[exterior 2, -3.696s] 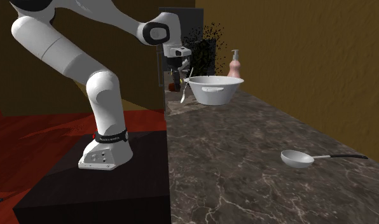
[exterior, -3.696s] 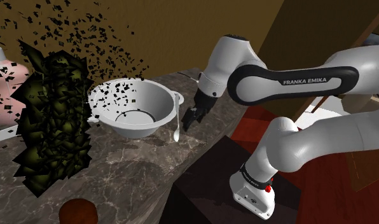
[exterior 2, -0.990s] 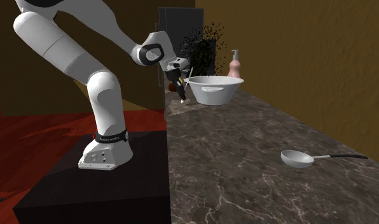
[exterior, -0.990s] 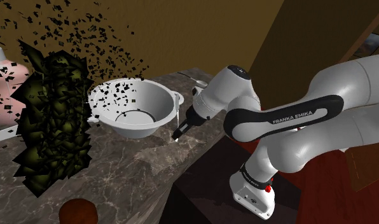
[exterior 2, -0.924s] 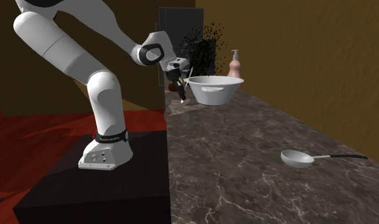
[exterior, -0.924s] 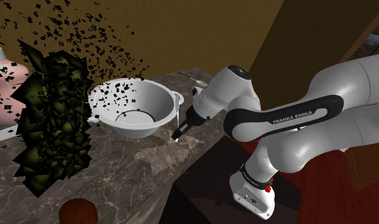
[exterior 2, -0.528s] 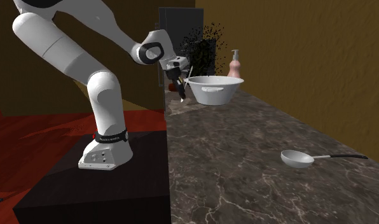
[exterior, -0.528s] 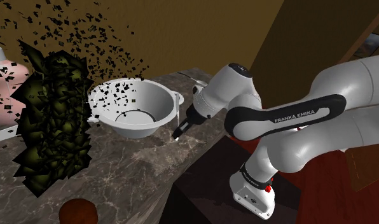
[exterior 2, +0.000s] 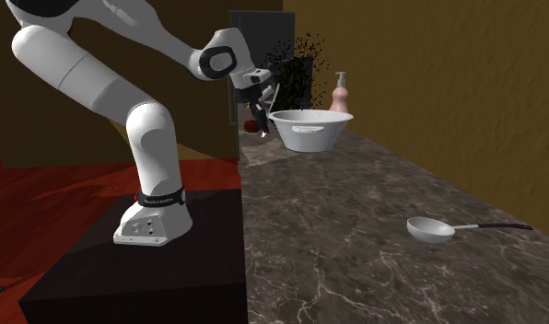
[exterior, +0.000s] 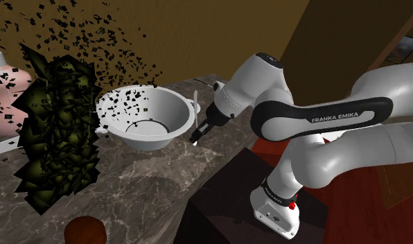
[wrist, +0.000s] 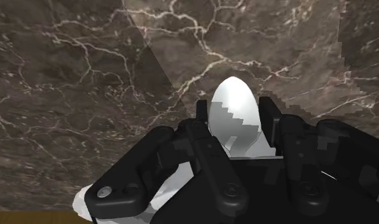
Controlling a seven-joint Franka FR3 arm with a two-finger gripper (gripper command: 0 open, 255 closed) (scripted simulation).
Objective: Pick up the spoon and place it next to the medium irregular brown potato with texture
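The spoon (wrist: 233, 102) is off the bench (exterior: 129, 187) now. It is clamped near its wide end between the fingers of the gripper (wrist: 236, 124), with its handle pointing up. It hangs just beside the rim of the white bowl (exterior: 153, 141), near the bench edge that faces the stand.

A few seconds back it leaned against that rim with its tip on the marble, and the gripper stood open beside it. Since then the fingers have closed, and in the last half second the arm has risen a little, taking the spoon clear of the surface. So the pick looks done, and the carry is what remains.

The potato (exterior: 85, 230) lies well apart, further along the bench past the dark plant (exterior: 56, 138). The bowl looks empty. A ladle (exterior 2: 431, 229) lies toward the bench's opposite end, with nothing in its cup either.
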